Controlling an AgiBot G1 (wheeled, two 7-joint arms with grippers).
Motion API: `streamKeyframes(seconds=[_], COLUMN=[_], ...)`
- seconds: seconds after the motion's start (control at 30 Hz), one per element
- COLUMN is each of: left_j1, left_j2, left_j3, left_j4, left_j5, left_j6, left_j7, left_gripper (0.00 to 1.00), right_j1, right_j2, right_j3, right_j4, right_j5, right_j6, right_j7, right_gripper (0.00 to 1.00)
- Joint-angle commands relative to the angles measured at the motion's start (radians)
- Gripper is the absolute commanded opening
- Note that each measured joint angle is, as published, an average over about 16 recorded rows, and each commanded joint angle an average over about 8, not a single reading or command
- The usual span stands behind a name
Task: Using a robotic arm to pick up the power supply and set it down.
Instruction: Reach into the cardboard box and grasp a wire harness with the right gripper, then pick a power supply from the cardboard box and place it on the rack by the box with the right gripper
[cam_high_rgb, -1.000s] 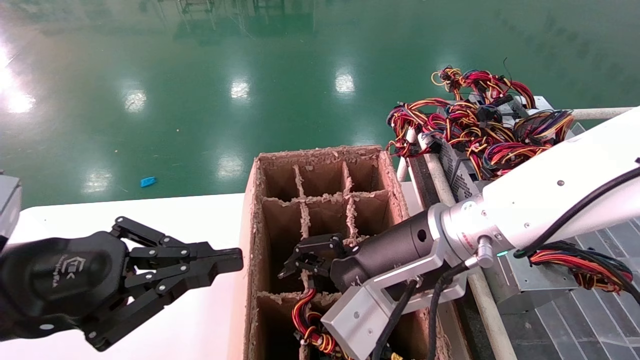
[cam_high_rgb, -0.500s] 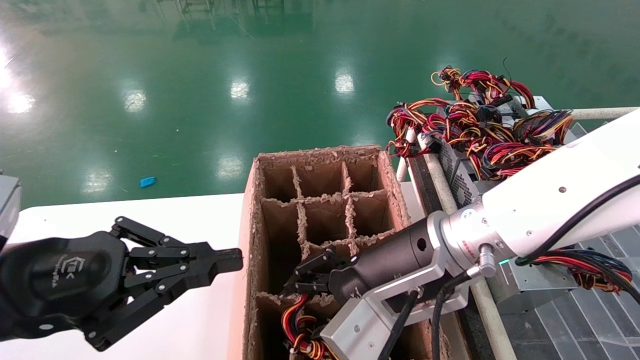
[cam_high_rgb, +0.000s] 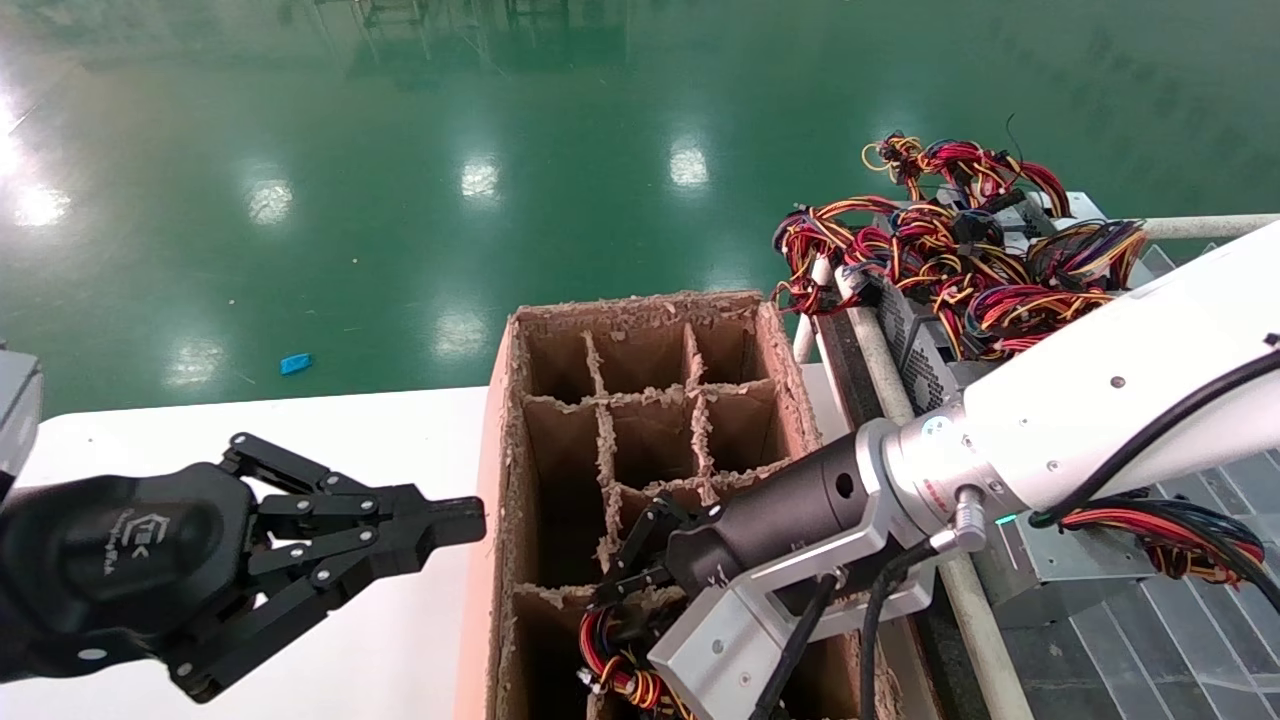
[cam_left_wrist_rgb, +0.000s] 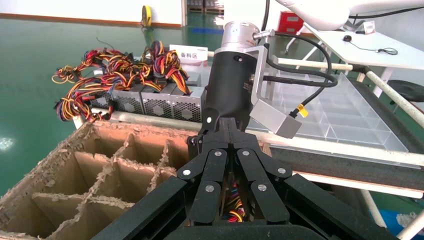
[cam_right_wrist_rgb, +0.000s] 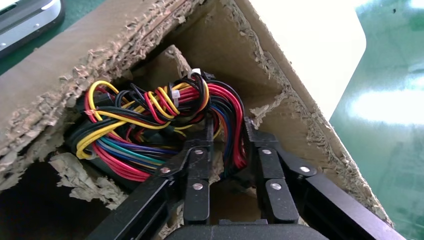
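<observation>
My right gripper (cam_high_rgb: 640, 578) is sunk into the near middle compartment of the brown divided cardboard box (cam_high_rgb: 640, 305). In the right wrist view its fingers (cam_right_wrist_rgb: 227, 131) stand a little apart, with red and blue strands of the power supply's wire bundle (cam_right_wrist_rgb: 150, 120) running between them. The bundle of red, yellow and black wires (cam_high_rgb: 612, 662) fills that compartment. The power supply's metal body is hidden under the wires and the arm. My left gripper (cam_high_rgb: 462, 520) is shut and empty, parked over the white table (cam_high_rgb: 300, 430) left of the box.
Several more power supplies with tangled wires (cam_high_rgb: 960, 260) lie stacked at the back right behind a metal rail (cam_high_rgb: 880, 360). A clear divided tray (cam_left_wrist_rgb: 340, 115) lies to the right of the box. The box's far compartments (cam_high_rgb: 640, 360) hold nothing.
My right gripper has moved slightly lower within the near compartment, and the wires stayed there. The left arm has not moved.
</observation>
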Motion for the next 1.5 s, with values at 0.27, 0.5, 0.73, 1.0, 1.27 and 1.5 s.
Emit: streamKeyframes(seconds=[0.27,0.5,0.73,1.0,1.27,1.5], left_j1=[0.000,0.000,0.000,0.000,0.000,0.000], left_j2=[0.000,0.000,0.000,0.000,0.000,0.000], left_j3=[0.000,0.000,0.000,0.000,0.000,0.000], left_j4=[0.000,0.000,0.000,0.000,0.000,0.000], left_j5=[0.000,0.000,0.000,0.000,0.000,0.000], left_j6=[0.000,0.000,0.000,0.000,0.000,0.000], left_j7=[0.000,0.000,0.000,0.000,0.000,0.000], left_gripper=[0.00,0.00,0.00,0.00,0.00,0.00], right_j1=[-0.018,-0.031,-0.043,-0.079,-0.137,-0.150], right_j2=[0.018,0.044,0.065,0.091,0.124,0.158], right_j3=[0.024,0.065,0.107,0.156,0.186,0.203], right_j4=[-0.039,-0.139,-0.260,-0.403,-0.508,-0.535], right_j5=[0.049,0.148,0.265,0.442,0.654,0.822], right_j6=[0.015,-0.001,-0.034,-0.069,-0.088,-0.088], right_j7=[-0.005,0.001,0.027,0.100,0.169,0.217], right_gripper=[0.00,0.00,0.00,0.00,0.00,0.00])
